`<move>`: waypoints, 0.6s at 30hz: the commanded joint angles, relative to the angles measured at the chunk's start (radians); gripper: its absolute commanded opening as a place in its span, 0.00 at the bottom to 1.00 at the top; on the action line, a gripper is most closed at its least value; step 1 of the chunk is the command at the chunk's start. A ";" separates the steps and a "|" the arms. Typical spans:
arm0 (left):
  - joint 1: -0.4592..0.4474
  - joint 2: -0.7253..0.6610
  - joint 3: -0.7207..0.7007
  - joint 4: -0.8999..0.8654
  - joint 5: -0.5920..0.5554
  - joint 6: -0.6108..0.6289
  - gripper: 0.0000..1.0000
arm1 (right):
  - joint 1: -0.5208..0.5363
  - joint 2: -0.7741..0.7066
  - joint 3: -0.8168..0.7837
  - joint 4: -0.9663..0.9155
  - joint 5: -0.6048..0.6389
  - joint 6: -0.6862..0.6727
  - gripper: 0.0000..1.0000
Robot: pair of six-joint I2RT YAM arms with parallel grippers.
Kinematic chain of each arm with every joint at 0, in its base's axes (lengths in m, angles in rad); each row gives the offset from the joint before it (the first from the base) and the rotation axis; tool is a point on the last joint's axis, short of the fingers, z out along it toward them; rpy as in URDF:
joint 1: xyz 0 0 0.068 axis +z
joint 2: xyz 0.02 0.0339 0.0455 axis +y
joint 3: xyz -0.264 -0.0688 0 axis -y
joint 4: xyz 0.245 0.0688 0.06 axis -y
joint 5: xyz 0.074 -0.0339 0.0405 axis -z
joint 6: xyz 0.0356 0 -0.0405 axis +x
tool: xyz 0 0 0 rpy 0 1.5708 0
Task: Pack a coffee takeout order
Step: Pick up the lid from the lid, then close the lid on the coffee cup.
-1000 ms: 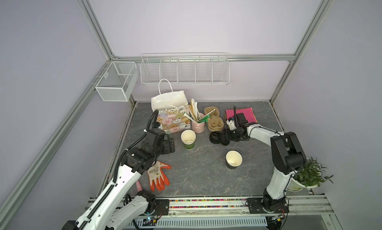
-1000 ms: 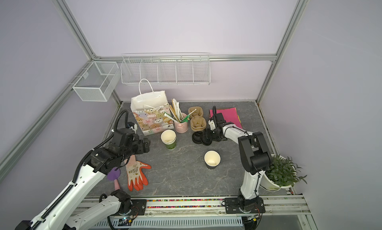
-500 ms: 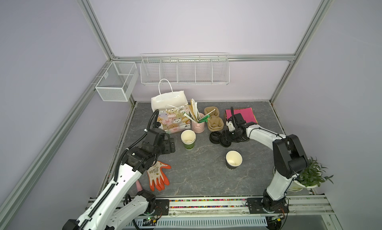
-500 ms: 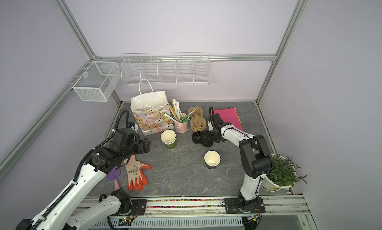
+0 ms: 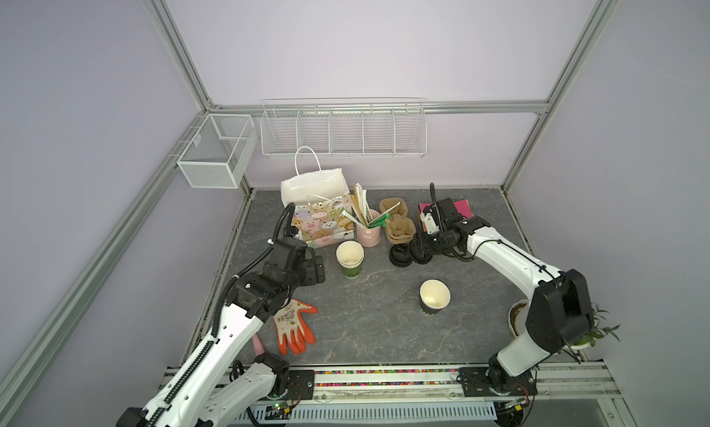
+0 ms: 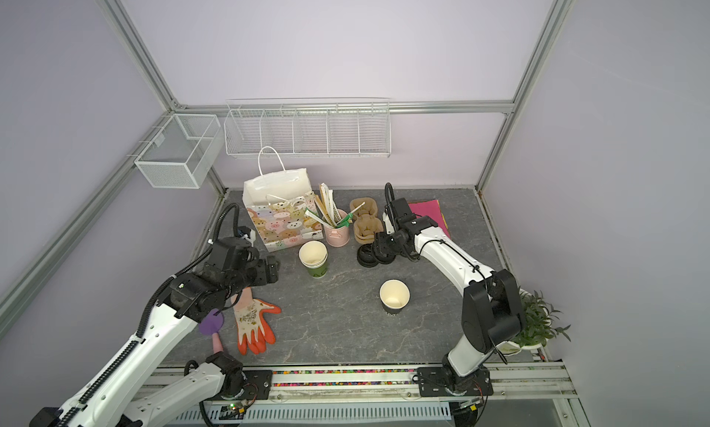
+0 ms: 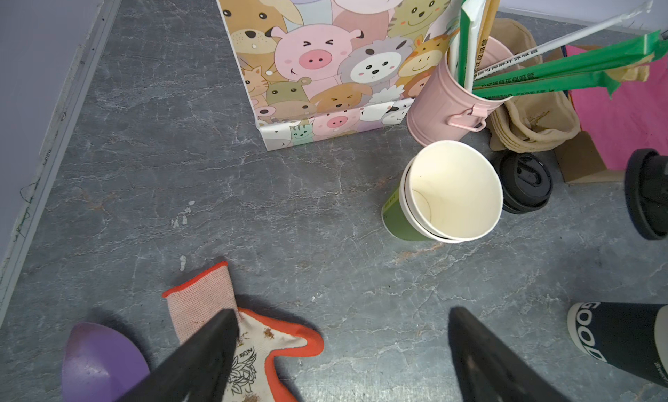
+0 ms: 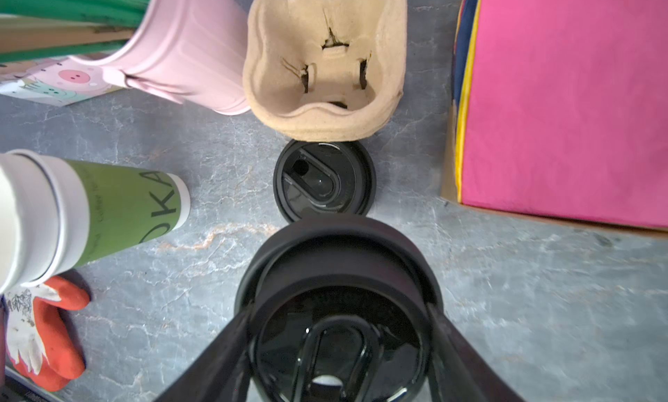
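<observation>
The white animal-print bag (image 5: 322, 217) (image 6: 286, 217) stands open at the back left. The brown cup carrier (image 5: 397, 223) (image 8: 325, 56) lies to its right, and the pink sheet (image 5: 461, 206) (image 8: 567, 103) lies beyond that. My right gripper (image 5: 420, 248) (image 8: 339, 309) is raised in front of the carrier. Its fingers press both sides of a black lid (image 8: 339, 273), while a second lid (image 8: 323, 181) lies flat beside it. My left gripper (image 5: 318, 269) (image 7: 341, 311) hangs open and empty left of the stacked green cups (image 5: 349, 258) (image 7: 448, 190). A dark cup (image 5: 434, 296) stands alone in the middle.
A pink bucket of sticks (image 5: 368, 233) stands between bag and carrier. An orange-and-white glove (image 5: 294, 329) and a purple scoop (image 6: 211, 323) lie under the left arm. A potted plant (image 5: 588, 329) sits at the front right. Wire baskets (image 5: 342, 129) hang on the back wall.
The right gripper has risen from the table and its jaws have narrowed round one lid. The left arm has not moved.
</observation>
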 commanded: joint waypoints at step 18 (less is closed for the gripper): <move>0.006 -0.003 -0.006 -0.002 0.014 0.016 0.91 | 0.060 -0.230 -0.011 -0.432 0.008 -0.029 0.70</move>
